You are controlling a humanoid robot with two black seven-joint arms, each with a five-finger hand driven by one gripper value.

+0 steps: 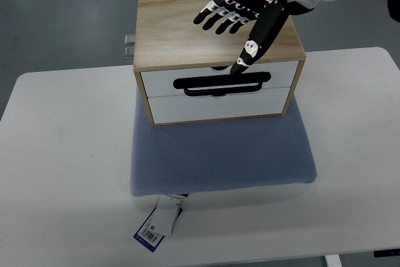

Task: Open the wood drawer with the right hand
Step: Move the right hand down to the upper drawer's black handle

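right robot hand (240,20) reaching for the top drawer handle; drawer not yet open.

wood drawer box (215,54) sits upper centre of the frame on a blue-grey mat (219,154) on the white desk (62,154). the hand comes in from the upper right, four fingers (219,17) spread loosely over the box top, thumb tip pointing down at or touching the black handle (222,84) of the upper drawer front (162,82); nothing is gripped. both white drawer fronts look flush and closed, so contents cannot be seen. judged step: approach and hook. next move calls for curling fingers behind the handle bar, then a straight pull toward the bottom of the frame; the box may slide on the mat. a tag (157,226) hangs off the mat's lower edge. left arm not visible.
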